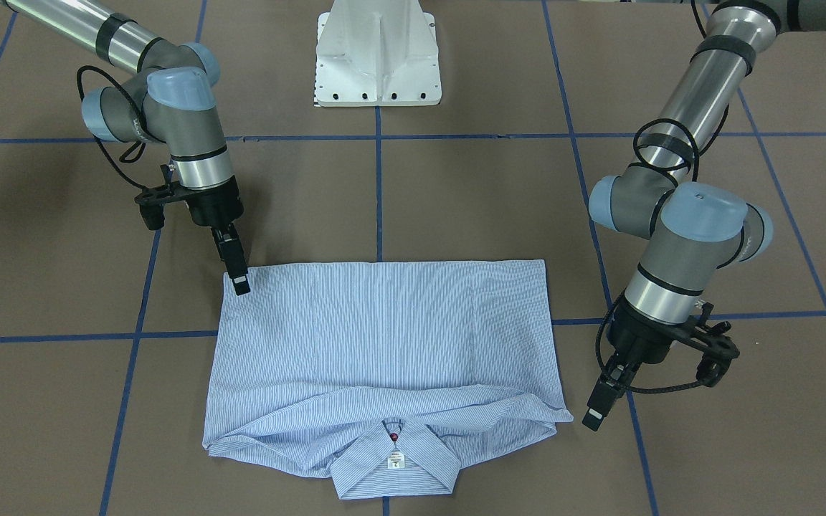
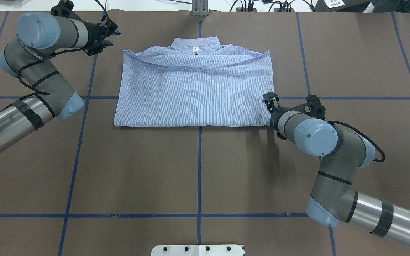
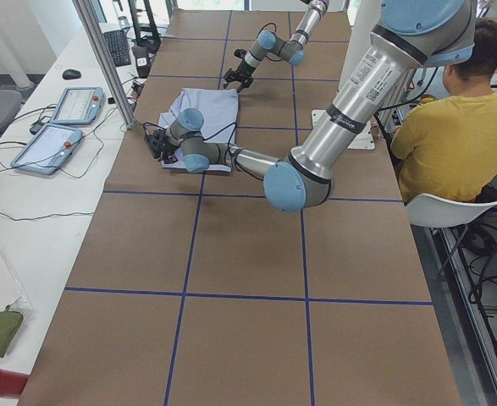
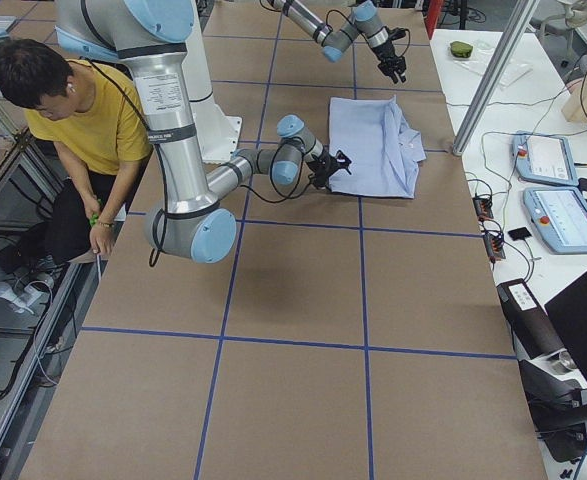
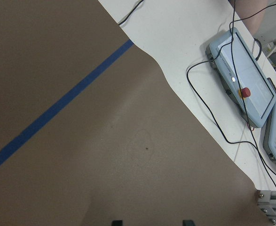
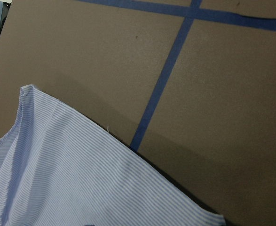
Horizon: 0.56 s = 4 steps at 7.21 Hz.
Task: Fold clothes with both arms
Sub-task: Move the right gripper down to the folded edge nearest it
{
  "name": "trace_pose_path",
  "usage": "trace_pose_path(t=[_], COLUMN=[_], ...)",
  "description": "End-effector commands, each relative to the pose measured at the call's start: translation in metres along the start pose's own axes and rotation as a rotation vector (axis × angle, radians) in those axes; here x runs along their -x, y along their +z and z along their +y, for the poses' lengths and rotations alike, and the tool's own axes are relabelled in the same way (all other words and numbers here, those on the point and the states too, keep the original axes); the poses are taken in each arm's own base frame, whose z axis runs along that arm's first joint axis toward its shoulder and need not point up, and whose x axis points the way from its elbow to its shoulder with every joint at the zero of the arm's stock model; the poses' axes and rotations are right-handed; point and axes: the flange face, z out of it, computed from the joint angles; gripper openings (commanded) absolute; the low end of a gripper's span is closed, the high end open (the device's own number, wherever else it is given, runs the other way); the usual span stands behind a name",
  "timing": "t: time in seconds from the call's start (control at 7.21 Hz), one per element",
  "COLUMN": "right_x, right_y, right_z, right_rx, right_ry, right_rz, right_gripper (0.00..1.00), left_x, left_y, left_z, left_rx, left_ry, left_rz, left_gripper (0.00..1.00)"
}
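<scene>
Label first: the small white neck label (image 1: 395, 459) sat inside the collar (image 1: 393, 476). It carried a dark mark and some tiny print, far too small for me to read. Just above it was one dark red button (image 1: 393, 435). White lettering ran along my left arm (image 2: 30, 49) in the overhead view, and I couldn't make that out either.

The shirt (image 1: 384, 337) itself lay flat on the brown counter (image 1: 456, 201), folded into a wide rectangle, fine blue-and-white stripes up. The collar pointed at the operators' edge and the straight folded edge faced my base. Blue tape lines (image 1: 378, 193) ran under it.

My right pincer (image 1: 242, 285) was down at the shirt's base-side corner, tip right at the fabric's edge. It was parted wide and had no cloth. Its wrist camera showed only the striped corner lying on the counter.

My left pincer (image 1: 592, 417) hung just beside the collar-side corner, off the cloth, over bare counter. Its wrist view caught both fingertips (image 5: 117, 222) at the bottom edge, spread apart, nothing between them. Beyond the counter's edge lay a pale blue control tablet (image 5: 243, 84) with a red button (image 5: 244, 92), cables trailing.
</scene>
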Motion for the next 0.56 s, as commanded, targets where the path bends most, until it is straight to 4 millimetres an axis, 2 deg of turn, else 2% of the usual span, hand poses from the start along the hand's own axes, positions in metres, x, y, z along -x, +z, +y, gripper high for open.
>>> trace_pose_path(t=[0.0, 0.14, 0.28, 0.42], right_x=[0.0008, 0.0001, 0.0005, -0.0002], right_y=[0.005, 0.0068, 0.0062, 0.0028], right_z=[-0.0052, -0.0066, -0.0062, -0.0075], right_rx=[-0.013, -0.015, -0.013, -0.008], right_ry=[0.001, 0.0, -0.003, -0.002], right_rz=[0.005, 0.007, 0.007, 0.006], right_gripper=[0.35, 0.06, 0.0, 0.0], left_x=[0.001, 0.001, 0.0009, -0.0001], left_y=[-0.0004, -0.0004, -0.0006, -0.0016], left_z=[-0.0003, -0.0003, -0.0003, 0.0002], left_rx=[0.0, 0.0, 0.0, 0.003], left_ry=[0.008, 0.008, 0.009, 0.009], left_rz=[0.004, 0.004, 0.006, 0.016], left_gripper=[0.52, 0.52, 0.53, 0.53])
